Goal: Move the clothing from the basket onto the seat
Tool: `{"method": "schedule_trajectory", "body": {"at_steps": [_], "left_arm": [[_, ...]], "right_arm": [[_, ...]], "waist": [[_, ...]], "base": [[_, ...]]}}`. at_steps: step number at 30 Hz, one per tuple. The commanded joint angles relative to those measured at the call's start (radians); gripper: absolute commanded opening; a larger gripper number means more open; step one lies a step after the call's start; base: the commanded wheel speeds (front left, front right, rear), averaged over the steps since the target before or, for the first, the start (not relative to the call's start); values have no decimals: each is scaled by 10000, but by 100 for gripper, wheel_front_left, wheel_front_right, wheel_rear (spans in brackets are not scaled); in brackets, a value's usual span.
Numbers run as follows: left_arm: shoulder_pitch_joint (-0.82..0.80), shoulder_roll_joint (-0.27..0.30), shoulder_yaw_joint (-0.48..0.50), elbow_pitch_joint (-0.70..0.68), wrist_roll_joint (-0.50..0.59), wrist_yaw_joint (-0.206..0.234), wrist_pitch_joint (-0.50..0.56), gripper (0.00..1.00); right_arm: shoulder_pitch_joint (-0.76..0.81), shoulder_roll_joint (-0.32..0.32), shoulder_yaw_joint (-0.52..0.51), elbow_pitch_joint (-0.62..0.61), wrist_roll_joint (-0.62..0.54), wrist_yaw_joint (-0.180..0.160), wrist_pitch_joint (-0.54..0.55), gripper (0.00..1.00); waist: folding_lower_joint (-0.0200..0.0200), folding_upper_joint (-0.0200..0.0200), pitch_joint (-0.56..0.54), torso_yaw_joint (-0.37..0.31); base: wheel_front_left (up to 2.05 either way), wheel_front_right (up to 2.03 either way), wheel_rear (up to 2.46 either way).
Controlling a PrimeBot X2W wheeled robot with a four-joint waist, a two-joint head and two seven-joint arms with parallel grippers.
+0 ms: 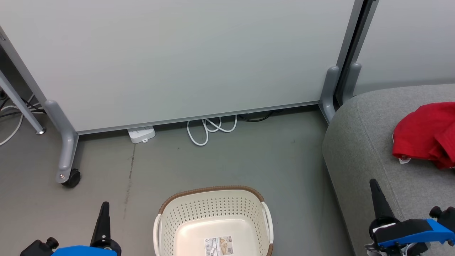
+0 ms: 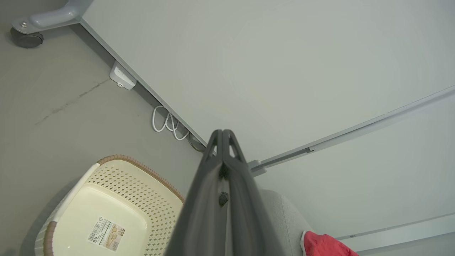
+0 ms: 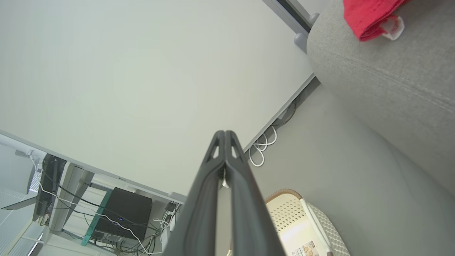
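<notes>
On the seat [image 1: 366, 149] lies clothing [image 1: 424, 133]; basket [image 1: 213, 213] holds nothing.

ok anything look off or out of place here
Nothing damaged or spilled. The basket stands upright and empty on the floor; the clothing lies in a crumpled heap on the seat. A white cable loops loosely under the partition.

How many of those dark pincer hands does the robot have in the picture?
2. The left gripper is at the lower left, beside the basket; the right gripper is at the lower right, by the edge of the seat. Both are shut.
</notes>
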Motion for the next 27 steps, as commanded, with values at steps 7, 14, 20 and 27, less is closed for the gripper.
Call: {"method": "schedule_trajectory", "body": {"at_steps": [7,14,20,27], "left_arm": [[-295,42,185,-225,-872,-33,253,0],[-346,33,300,-304,-1519,-37,437,0],[-355,26,372,-361,-2039,-40,595,0],[-390,17,488,-435,-2615,-43,759,0]], "right_arm": [[-311,47,-98,-21,1098,-7,115,0],[-395,72,-139,37,1904,-8,214,0],[-441,95,-170,86,2558,-9,283,0],[-521,118,-207,138,3269,-10,366,0]], "waist": [[0,0,3,-12],[0,0,5,-24],[0,0,7,-34],[0,0,10,-45]], "base": [[0,0,0],[0,0,0],[0,0,0],[0,0,0]]}}
